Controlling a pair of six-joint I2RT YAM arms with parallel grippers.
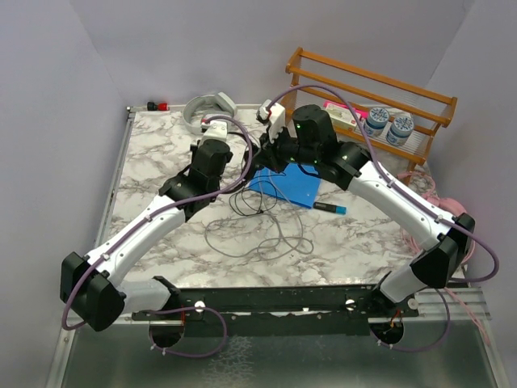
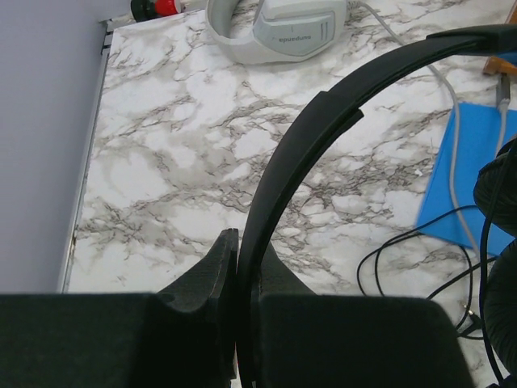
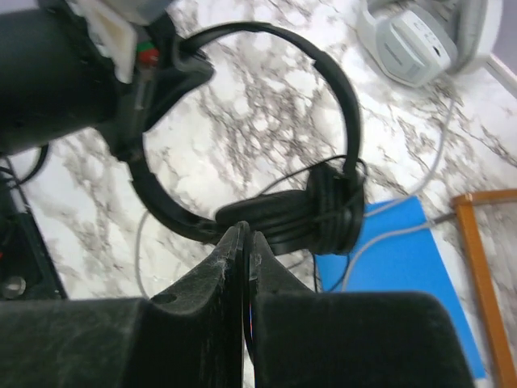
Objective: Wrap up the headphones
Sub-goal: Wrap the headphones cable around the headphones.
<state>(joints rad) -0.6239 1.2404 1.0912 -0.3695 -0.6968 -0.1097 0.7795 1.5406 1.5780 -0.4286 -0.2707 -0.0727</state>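
The small black headphones [image 3: 323, 210] hang above the marble table [image 1: 161, 162] between my two grippers. My left gripper [image 2: 246, 250] is shut on their headband [image 2: 323, 121]. My right gripper [image 3: 246, 234] is shut on their thin black cable, just in front of the folded ear cups, where some cable lies across them. More black cable [image 1: 260, 202] trails loose on the table. The grey-white headphones [image 1: 206, 109] lie at the back left, their grey cable [image 1: 250, 238] looping toward the front. A pink cable [image 1: 426, 187] shows at the right edge, behind my right arm.
A blue pad [image 1: 295, 187] lies under the held headphones, with a small black and blue item [image 1: 327, 208] beside it. A wooden rack [image 1: 380, 85] with two jars [image 1: 388, 124] stands at the back right. A red-capped object [image 1: 157, 106] sits in the back left corner.
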